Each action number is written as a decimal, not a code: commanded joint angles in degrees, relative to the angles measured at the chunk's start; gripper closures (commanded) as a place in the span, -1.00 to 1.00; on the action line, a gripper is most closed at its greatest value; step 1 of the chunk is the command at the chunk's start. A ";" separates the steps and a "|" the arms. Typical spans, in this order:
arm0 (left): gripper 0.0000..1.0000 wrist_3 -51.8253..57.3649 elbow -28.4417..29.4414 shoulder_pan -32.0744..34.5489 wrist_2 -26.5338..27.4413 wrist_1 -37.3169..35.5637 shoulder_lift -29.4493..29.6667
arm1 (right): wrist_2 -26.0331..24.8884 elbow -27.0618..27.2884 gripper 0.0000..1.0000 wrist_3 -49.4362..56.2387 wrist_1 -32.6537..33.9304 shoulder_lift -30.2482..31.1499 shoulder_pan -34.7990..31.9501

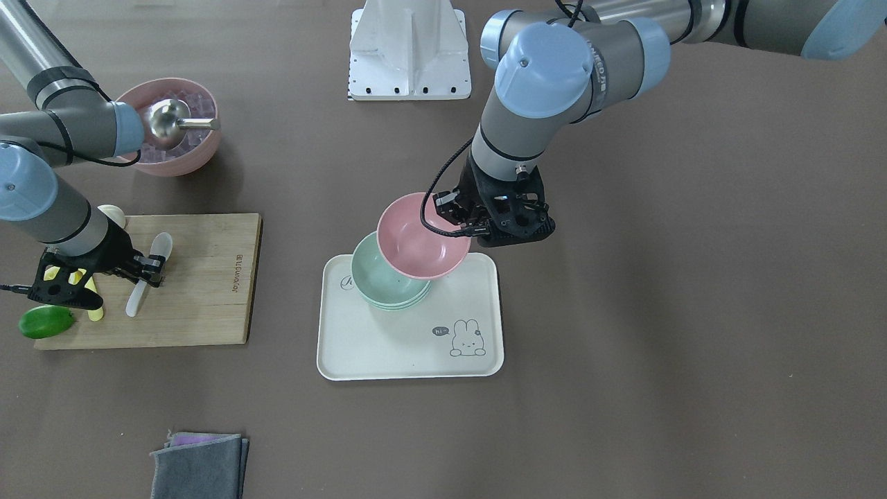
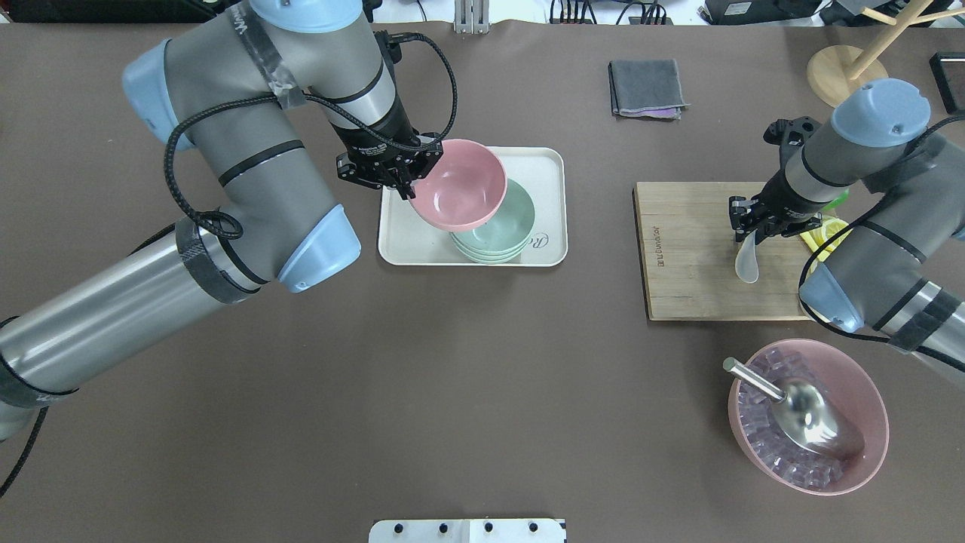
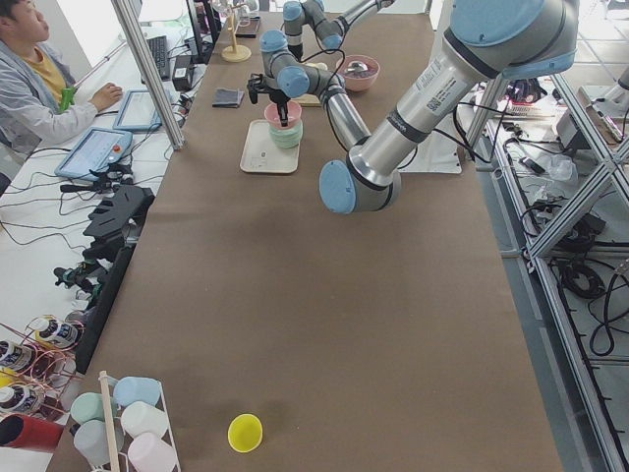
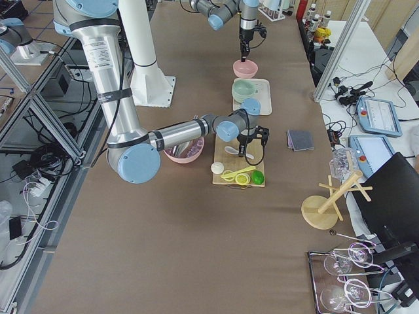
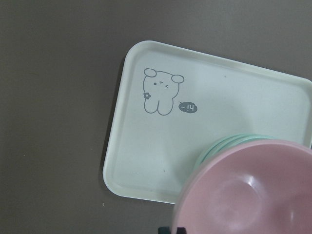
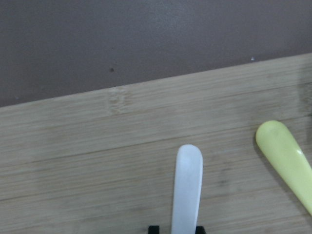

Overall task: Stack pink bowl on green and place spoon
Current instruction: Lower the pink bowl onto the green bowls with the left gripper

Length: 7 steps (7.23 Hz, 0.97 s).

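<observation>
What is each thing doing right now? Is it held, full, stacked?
green bowls: nested together on the tray
pink bowl: held tilted above green bowls, not stacked yet
left gripper: shut on pink bowl's rim
white spoon: not yet gripped, at the cutting board
right gripper: closing on white spoon
big pink bowl: full of ice cubes, metal scoop inside
grey cloth: folded

A long brown table [image 3: 295, 324] fills the room — aluminium frame posts [image 3: 147, 74] either side, cables [image 3: 588, 280] on the pale floor [image 3: 34, 251].

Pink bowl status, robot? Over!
Left hand grips empty pink bowl by rim, tilted over stacked green bowls, unseated. Right hand closes on white plastic spoon at wooden board. Nothing blocking.
</observation>
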<state>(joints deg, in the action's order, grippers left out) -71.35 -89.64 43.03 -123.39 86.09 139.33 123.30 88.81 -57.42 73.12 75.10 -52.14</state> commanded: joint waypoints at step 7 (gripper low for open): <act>1.00 -6.61 10.62 -1.98 0.17 11.72 4.20 | 0.19 0.75 1.00 -0.15 -0.18 0.13 0.02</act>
<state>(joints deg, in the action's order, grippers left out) -77.70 -79.63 41.05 -123.24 97.09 143.22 123.49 89.52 -57.57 72.95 75.31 -52.12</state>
